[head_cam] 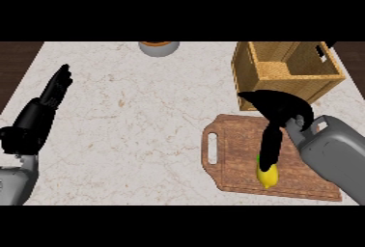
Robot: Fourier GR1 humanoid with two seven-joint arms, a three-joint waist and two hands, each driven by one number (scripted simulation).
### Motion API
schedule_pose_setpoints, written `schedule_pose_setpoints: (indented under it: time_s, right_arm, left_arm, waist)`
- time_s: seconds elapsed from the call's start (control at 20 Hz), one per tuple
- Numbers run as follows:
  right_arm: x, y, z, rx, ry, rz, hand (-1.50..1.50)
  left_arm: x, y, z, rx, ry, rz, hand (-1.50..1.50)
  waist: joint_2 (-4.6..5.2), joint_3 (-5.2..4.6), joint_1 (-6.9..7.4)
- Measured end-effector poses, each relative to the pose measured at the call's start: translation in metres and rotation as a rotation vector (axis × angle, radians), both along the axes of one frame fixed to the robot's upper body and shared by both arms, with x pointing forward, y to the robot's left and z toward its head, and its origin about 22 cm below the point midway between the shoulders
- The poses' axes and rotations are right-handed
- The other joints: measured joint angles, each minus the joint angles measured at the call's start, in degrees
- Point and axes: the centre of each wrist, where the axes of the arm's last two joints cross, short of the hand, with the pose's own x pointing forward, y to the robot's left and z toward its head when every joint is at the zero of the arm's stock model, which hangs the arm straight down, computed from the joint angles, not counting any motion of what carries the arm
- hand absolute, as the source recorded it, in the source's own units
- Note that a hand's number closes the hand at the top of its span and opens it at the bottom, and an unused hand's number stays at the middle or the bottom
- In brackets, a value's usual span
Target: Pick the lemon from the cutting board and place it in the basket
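Yellow lemon (268, 178) on the brown wooden cutting board (239, 157), near the board's 6 o'clock edge. Its long axis runs roughly from 12 to 6 o'clock, and its upper end is hidden under the dark fingers (270, 144) of the right hand (281, 108). The palm hangs over the board's 12 o'clock edge. The fingers stretch straight down toward 6 o'clock, almost in line with the fruit, and are not curled round it; whether they touch it cannot be told. The lemon thus lies at 6 o'clock from the palm, at the fingertips. The woven basket (249, 77) stands just beyond the board at 12 o'clock, behind the same hand. This hand is by far the nearer. The left hand (55, 87) rests with fingers straight at 9 o'clock on the pale marble counter (143, 120), well apart from the board. To judge from this, the grasp is not yet made, and closing round the fruit probably comes next.
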Motion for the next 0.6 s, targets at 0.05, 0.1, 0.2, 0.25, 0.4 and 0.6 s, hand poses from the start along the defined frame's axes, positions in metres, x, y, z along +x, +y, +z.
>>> schedule_pose_setpoints:
  time_s: [0.05,0.1,0.2,0.25,0.4,0.6]
  right_arm:
    - [-0.002,-0.002,-0.005,-0.010,0.015,-0.002,-1.50]
    - [0.000,-0.005,-0.013,-0.025,0.031,-0.006,-1.50]
    - [-0.003,-0.005,-0.026,-0.049,0.060,-0.008,-1.50]
    - [-0.003,-0.007,-0.031,-0.059,0.072,-0.008,-1.50]
    - [-0.009,-0.007,-0.044,-0.082,0.086,-0.012,-1.50]
    - [-0.018,-0.016,-0.060,-0.110,0.098,-0.020,-1.50]
  left_arm:
    - [0.000,-0.001,0.002,0.001,0.002,-0.001,0.00]
    - [0.001,-0.002,0.001,0.001,0.001,-0.004,0.00]
    - [0.001,0.001,-0.003,-0.001,0.003,-0.004,0.00]
    - [0.001,-0.002,-0.005,-0.003,0.005,-0.008,0.00]
    - [0.000,-0.001,-0.007,-0.005,0.003,-0.005,0.00]
    - [-0.002,-0.004,-0.008,0.000,0.000,-0.008,0.00]
  waist:
    - [-0.03,0.00,-0.01]
    - [0.04,0.01,0.11]
    - [0.08,0.01,0.16]
    - [0.09,0.02,0.21]
    - [0.06,0.03,0.28]
    - [0.05,0.05,0.22]
